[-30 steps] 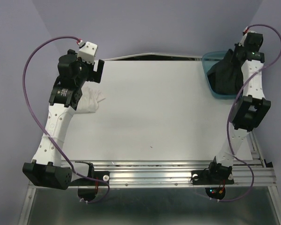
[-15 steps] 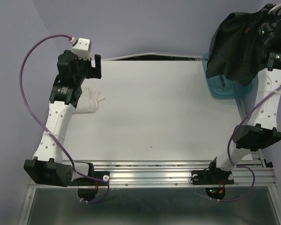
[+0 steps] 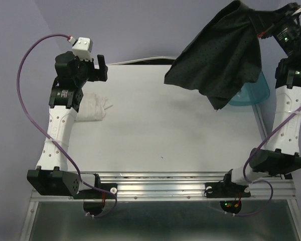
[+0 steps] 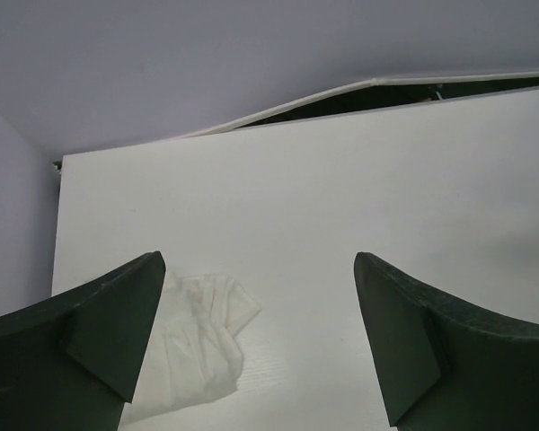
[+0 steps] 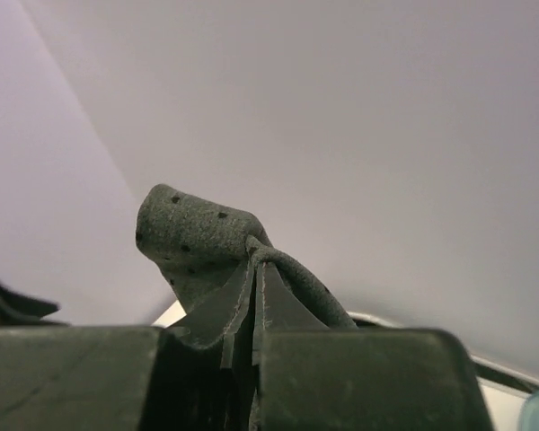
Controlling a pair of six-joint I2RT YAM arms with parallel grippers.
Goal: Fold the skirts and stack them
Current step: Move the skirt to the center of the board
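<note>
The charcoal-black dotted skirt (image 3: 221,59) hangs in the air over the table's far right, spread toward the left. My right gripper (image 3: 265,22) is shut on its top edge, high at the upper right; a fold of the skirt (image 5: 198,242) pokes out above the closed fingers (image 5: 278,310). The white skirt (image 3: 94,107) lies bunched at the table's left side, partly under my left arm. It also shows as a crumpled white skirt (image 4: 198,346) just inside the left finger. My left gripper (image 4: 260,337) hangs open above the table with nothing in it.
A teal plastic bin (image 3: 253,93) stands at the far right corner, half hidden behind the hanging skirt. The white table (image 3: 160,135) ends at a metal rail in front. A purple wall closes the back and sides.
My right gripper has pulled the black skirt up out of the teal bin and swung it left, so it fans out over the table. My left gripper has lifted slightly.
</note>
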